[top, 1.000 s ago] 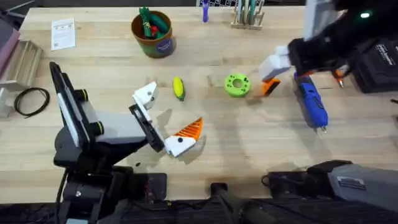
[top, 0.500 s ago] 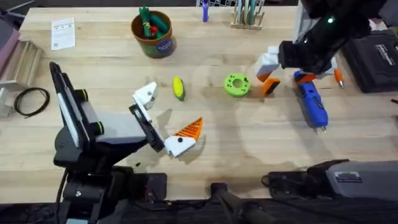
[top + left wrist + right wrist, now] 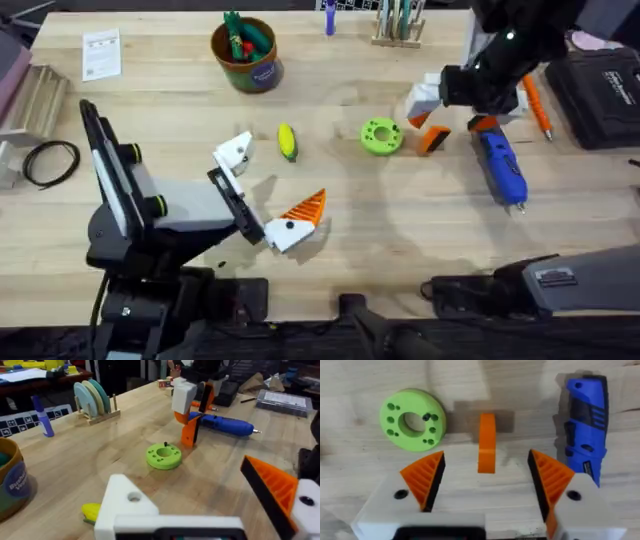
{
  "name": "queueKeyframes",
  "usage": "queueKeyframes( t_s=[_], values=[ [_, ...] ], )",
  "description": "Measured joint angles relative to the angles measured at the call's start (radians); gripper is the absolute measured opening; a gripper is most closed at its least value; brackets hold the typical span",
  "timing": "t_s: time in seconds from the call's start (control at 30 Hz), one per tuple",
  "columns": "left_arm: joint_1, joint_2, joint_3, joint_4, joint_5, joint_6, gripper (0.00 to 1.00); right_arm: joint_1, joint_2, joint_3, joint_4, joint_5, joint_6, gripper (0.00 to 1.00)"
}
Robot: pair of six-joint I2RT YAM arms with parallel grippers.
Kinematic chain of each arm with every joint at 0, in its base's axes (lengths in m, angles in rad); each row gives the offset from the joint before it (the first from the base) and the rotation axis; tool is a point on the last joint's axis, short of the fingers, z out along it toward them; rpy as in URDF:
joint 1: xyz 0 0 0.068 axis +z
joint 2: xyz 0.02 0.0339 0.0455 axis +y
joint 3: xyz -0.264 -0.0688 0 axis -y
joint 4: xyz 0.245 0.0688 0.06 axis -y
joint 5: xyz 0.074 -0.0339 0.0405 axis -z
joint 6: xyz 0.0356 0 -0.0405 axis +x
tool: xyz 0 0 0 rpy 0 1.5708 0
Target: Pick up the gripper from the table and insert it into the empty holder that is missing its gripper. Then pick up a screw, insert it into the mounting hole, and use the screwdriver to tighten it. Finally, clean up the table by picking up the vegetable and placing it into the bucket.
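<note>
- Bucket (image 3: pixel 246 55) label text is showing too small to read.
- One loose orange finger (image 3: pixel 487 442) is lying between the right gripper's (image 3: pixel 485 477) spread fingers.
- Left gripper (image 3: pixel 268 190) is standing apart, one holder (image 3: pixel 234 153) bare.
- One screwdriver (image 3: pixel 499 165), one corn cob (image 3: pixel 287 141) are lying on the desk (image 3: pixel 150 120).

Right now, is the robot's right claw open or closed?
Open. In the right wrist view, the right end effector has its two orange fingers spread wide, with the loose finger on the table between them, untouched.

Overhead: high above arm bases, looks down and forward over whole table (image 3: pixel 330 215).
Left wrist: low, near tabletop, faces across toward green disc (image 3: pixel 163 456) and screwdriver (image 3: pixel 225 425).
Right wrist: close, straight down.
Shared by all three: disc, screwdriver.
</note>
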Motion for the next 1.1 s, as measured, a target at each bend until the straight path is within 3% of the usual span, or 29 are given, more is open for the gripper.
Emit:
queueKeyframes(
  t_s=[0.43, 0.8, 1.1],
  values=[
    [0.0, 0.0, 0.0, 0.0, 0.0, 0.0, 0.986, -0.009, 0.014, -0.129, 0.08, -0.004, -0.016, 0.979],
    [0.0, 0.0, 0.0, 0.0, 0.0, 0.0, 0.986, -0.009, 0.012, -0.134, 0.128, -0.008, -0.019, 0.878],
    [0.0, 0.0, 0.0, 0.0, 0.0, 0.0, 0.986, -0.009, -0.06, -0.134, 0.123, -0.008, -0.019, 0.854]
  ],
)
